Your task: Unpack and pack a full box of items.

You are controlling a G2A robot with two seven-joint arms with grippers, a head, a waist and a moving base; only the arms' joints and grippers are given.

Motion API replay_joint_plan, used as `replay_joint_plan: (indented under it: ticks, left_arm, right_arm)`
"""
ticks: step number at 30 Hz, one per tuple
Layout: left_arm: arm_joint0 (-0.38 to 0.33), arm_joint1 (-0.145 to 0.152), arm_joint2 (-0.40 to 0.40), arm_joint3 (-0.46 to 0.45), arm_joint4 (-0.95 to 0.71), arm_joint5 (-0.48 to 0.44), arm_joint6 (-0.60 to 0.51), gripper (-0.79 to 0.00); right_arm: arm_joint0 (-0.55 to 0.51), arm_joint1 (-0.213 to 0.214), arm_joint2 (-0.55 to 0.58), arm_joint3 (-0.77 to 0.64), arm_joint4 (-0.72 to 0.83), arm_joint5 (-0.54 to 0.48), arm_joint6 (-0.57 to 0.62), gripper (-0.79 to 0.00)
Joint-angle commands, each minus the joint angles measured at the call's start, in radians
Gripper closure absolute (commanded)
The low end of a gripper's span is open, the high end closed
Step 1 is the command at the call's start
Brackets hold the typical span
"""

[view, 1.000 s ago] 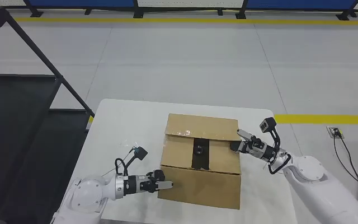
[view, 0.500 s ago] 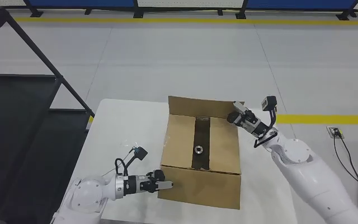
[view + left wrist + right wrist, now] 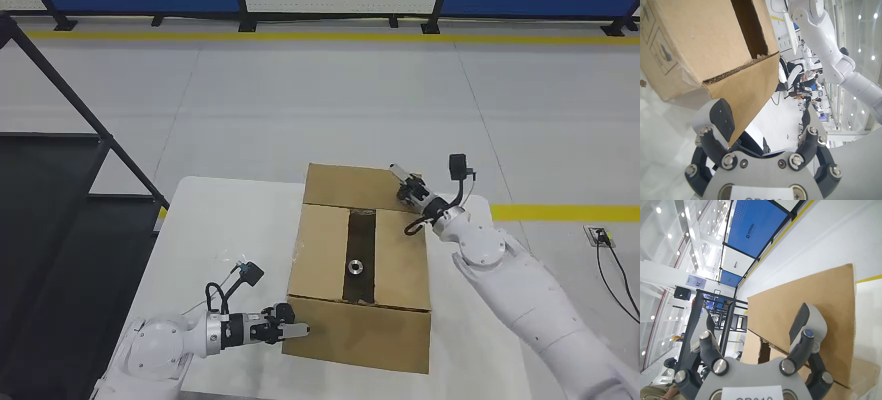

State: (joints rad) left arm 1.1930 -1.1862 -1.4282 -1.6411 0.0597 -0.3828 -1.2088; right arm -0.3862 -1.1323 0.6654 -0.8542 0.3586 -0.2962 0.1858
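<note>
Cardboard box (image 3: 385,285) stands on the white tabletop (image 3: 220,240), closer to the right edge than the left, with its near wall close to the near edge. Two long top flaps lie almost flat, with a dark gap open between them down the middle. Round metal piece (image 3: 354,267) sits in that gap, inside the box. Far flap (image 3: 350,186) is raised and leans back toward the far edge of the tabletop.

Right hand (image 3: 404,181) is at the right end of the far flap, above the box's far right corner. In its wrist view the fingers are spread apart with nothing between them. The flap's brown face lies just behind one finger (image 3: 804,323), on that finger's outer side. Whether the two touch, cannot tell.

Left hand (image 3: 296,330) is at the box's near left corner, low over the tabletop. In its wrist view the fingers are apart. A corner of the near flap (image 3: 745,98) reaches in between them and lies against one ribbed pad (image 3: 722,117). The other finger (image 3: 809,121) is well apart from the cardboard, so the flap is not clamped.
</note>
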Motion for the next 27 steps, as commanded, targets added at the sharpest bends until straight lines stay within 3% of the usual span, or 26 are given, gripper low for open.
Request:
replay_joint_plan:
  ticks: [1,11,18,21,27]
  left_arm:
    - [0.0,0.0,0.0,0.0,0.0,0.0,0.0,-0.785]
    - [0.0,0.0,0.0,0.0,0.0,0.0,0.0,-0.785]
    - [0.006,0.0,0.001,-0.009,-0.008,-0.003,0.017,-0.785]
    - [0.022,0.006,-0.02,-0.037,-0.033,-0.022,0.034,-0.785]
    - [0.057,0.025,-0.131,-0.109,-0.196,-0.02,0.028,-0.785]
  right_arm:
    - [0.012,-0.016,-0.01,0.044,-0.007,0.008,0.013,-0.785]
    - [0.057,-0.076,-0.024,0.194,-0.04,0.011,0.062,-0.785]
    - [0.049,-0.091,0.032,0.225,0.026,-0.11,0.077,-0.785]
    - [0.037,-0.083,0.072,0.212,0.074,-0.172,0.153,-0.785]
    - [-0.031,-0.034,0.175,0.1,0.184,-0.247,0.471,-0.785]
